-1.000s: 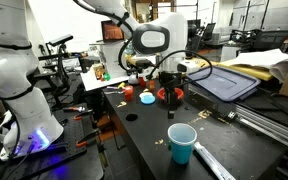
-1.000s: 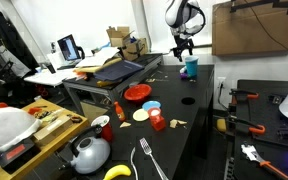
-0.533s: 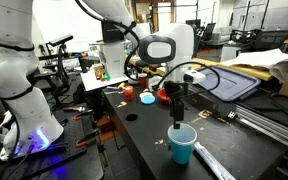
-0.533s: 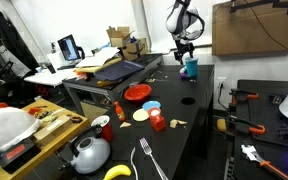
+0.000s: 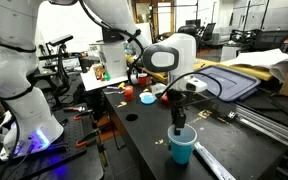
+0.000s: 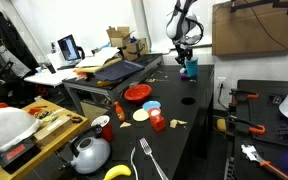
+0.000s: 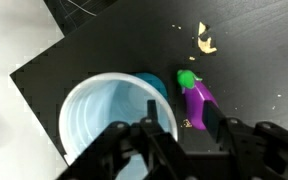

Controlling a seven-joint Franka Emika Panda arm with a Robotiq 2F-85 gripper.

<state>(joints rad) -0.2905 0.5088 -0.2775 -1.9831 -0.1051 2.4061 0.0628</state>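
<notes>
A purple toy eggplant (image 7: 195, 97) lying on the bench beside the cup, green stem end poking out in the wrist view; gripper empty, jaws closing, straddling the rim of a light blue plastic cup (image 7: 109, 115), upright and open-mouthed, close to an edge of the black bench (image 7: 254, 70); in both exterior views, gripper (image 5: 177, 122) at the rim of the cup (image 5: 182, 147), near a corner of the bench; farther along the bench, well apart from the cup (image 6: 190, 68): a red bowl (image 6: 137, 93), a blue disc (image 6: 152, 105); near the eggplant in the wrist view, lying on the bench, a pale crumpled scrap (image 7: 206, 40).
</notes>
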